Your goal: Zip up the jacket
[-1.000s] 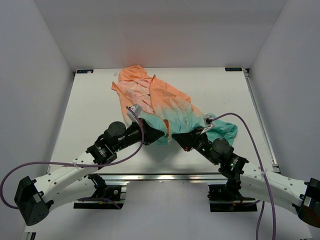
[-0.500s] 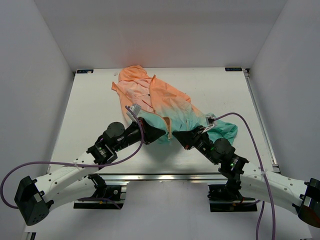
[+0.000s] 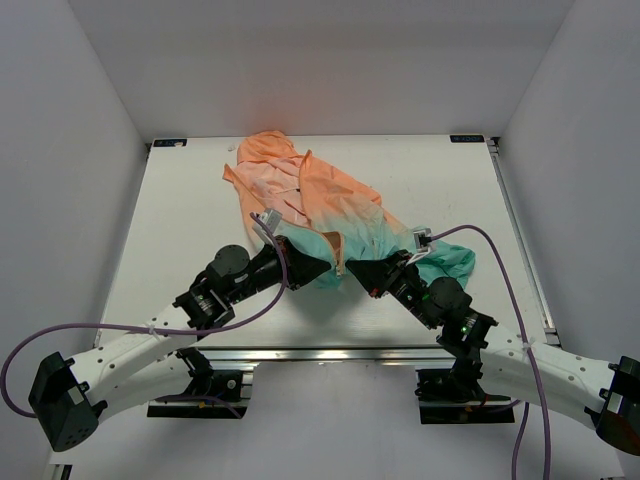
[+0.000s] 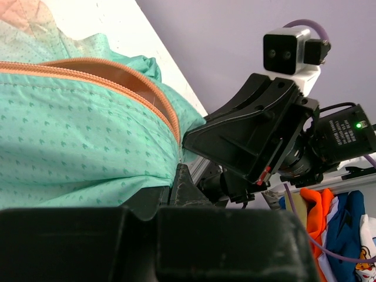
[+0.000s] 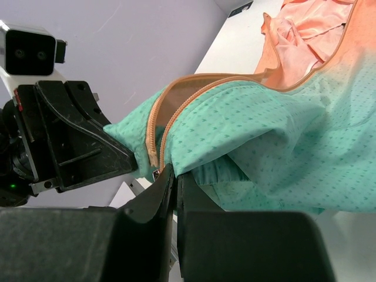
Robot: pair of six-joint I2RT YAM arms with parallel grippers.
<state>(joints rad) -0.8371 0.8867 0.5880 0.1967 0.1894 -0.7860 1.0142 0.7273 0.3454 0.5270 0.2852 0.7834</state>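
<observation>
The jacket (image 3: 320,205) lies on the table, peach-orange hood at the back, teal hem toward me. My left gripper (image 3: 322,270) is shut on the teal hem left of the orange zipper (image 4: 117,79); its fingers (image 4: 176,188) pinch the fabric's lower edge. My right gripper (image 3: 352,271) is shut on the teal hem (image 5: 247,129) just right of the zipper's bottom end (image 5: 154,150), where a small metal piece shows beside its fingers (image 5: 167,182). The two grippers face each other, nearly touching, at the hem's middle. The zipper (image 5: 176,100) runs open upward from there.
The white table (image 3: 180,210) has raised rails at its front and right edges (image 3: 520,230). One teal sleeve (image 3: 450,262) bunches to the right beside the right arm. Purple cables loop from both wrists. Grey walls enclose the table on three sides.
Both grippers stay clamped on the hem. The right gripper has edged slightly up; the hem between them has barely shifted.
</observation>
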